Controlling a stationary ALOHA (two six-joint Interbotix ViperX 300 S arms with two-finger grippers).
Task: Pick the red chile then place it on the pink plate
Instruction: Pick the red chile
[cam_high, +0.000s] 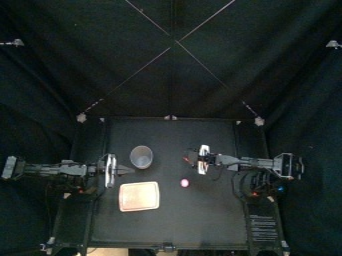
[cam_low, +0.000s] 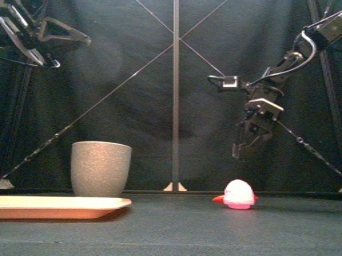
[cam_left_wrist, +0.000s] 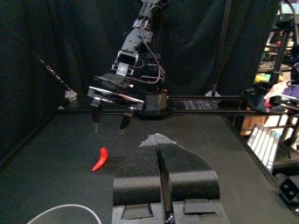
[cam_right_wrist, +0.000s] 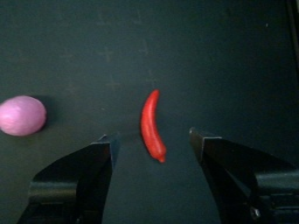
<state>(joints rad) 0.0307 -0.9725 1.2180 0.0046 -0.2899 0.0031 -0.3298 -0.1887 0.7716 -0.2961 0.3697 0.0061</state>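
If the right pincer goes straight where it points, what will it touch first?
Probably the slim red toy chile, lying on the black table between the open jaws of the right pincer.

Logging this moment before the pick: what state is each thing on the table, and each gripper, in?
red chile: lying flat on the table, not gripped.
right gripper: open, empty, hovering over the chile.
left gripper: shut, empty, at the table's left.
pink plate: flat, empty.
grey cup: upright.
pink toy: on the table, apart from the chile.
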